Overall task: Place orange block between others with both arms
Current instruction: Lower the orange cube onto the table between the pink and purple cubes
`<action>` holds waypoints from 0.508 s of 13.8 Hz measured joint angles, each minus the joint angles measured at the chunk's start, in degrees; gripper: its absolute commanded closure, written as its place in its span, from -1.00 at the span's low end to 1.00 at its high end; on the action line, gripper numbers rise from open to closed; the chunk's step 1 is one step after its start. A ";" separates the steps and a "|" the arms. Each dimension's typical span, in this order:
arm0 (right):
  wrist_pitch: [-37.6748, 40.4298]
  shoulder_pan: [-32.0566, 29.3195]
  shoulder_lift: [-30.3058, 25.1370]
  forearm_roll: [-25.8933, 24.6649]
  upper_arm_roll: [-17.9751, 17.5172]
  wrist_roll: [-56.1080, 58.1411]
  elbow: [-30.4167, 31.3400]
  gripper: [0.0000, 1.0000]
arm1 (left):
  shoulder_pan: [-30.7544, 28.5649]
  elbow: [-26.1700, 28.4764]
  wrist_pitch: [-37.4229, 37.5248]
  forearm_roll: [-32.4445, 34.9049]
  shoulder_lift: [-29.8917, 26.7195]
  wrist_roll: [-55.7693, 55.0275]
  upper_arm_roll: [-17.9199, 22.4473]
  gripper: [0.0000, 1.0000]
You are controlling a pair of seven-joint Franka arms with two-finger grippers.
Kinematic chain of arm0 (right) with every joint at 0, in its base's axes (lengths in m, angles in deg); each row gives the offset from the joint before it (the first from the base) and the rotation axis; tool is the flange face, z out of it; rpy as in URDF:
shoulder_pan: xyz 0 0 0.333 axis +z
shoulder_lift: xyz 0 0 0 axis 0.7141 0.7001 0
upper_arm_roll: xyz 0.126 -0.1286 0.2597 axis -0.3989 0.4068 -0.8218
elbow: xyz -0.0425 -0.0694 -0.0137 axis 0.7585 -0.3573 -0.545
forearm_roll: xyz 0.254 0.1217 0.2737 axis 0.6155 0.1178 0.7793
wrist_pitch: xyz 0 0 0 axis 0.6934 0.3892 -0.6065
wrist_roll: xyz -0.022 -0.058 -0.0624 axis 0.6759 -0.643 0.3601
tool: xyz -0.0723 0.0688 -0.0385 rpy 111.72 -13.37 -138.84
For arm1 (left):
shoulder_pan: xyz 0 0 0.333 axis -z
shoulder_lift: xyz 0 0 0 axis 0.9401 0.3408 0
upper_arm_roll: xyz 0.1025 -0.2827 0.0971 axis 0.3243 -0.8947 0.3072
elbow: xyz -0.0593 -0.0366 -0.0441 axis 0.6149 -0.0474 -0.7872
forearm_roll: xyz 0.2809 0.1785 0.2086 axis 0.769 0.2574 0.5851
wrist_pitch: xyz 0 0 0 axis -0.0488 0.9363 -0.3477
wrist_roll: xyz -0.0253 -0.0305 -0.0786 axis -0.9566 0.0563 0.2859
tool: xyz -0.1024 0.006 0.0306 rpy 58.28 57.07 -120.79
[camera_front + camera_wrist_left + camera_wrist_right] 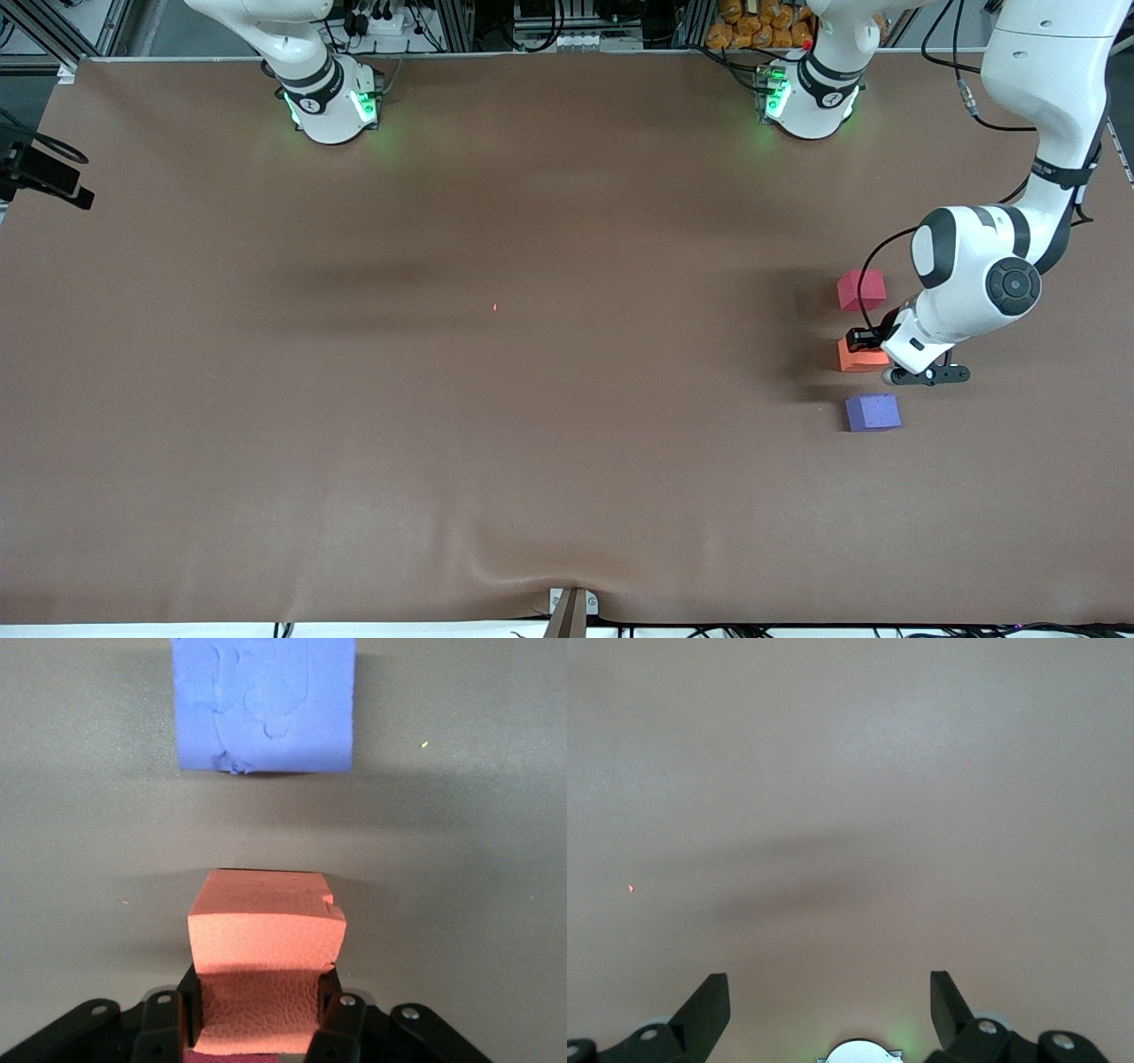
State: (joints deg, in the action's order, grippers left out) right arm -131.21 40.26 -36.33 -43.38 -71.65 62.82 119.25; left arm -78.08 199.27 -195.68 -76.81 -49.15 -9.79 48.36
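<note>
- Left gripper (257, 1028) – black fingers (341, 1028) clamped on the small matte orange foam cube (858, 356), low at the brown table (496, 425).
- Cube sits square between the red-pink cube (861, 289) and purple-blue cube (873, 413), touching neither – no long axis.
- Right gripper (829, 1010) waits, spread wide, holding nothing.

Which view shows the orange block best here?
The left wrist view: the orange block is at its lower middle, pinched by the left pincer, with the purple cube apart from it. The front view shows it small, partly hidden, between the red-pink cube and purple one. The right wrist view misses it.
</note>
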 measured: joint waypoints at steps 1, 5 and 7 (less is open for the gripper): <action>0.04 0.00 0.04 -0.03 0.02 0.00 0.00 -1.00 | 0.00 0.00 0.00 0.00 0.11 0.00 0.00 0.39; 0.23 -0.21 0.04 -0.07 0.56 -0.01 0.00 -1.00 | -0.03 0.00 -0.06 0.00 0.35 0.00 0.00 0.35; 0.23 -0.26 0.04 -0.07 0.66 -0.01 0.00 -1.00 | -0.04 0.00 -0.08 0.00 0.35 0.00 0.00 0.36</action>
State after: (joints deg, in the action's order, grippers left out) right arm -130.98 40.00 -36.28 -43.45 -70.99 62.81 119.25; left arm -78.12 199.27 -195.76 -76.81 -48.80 -9.79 48.36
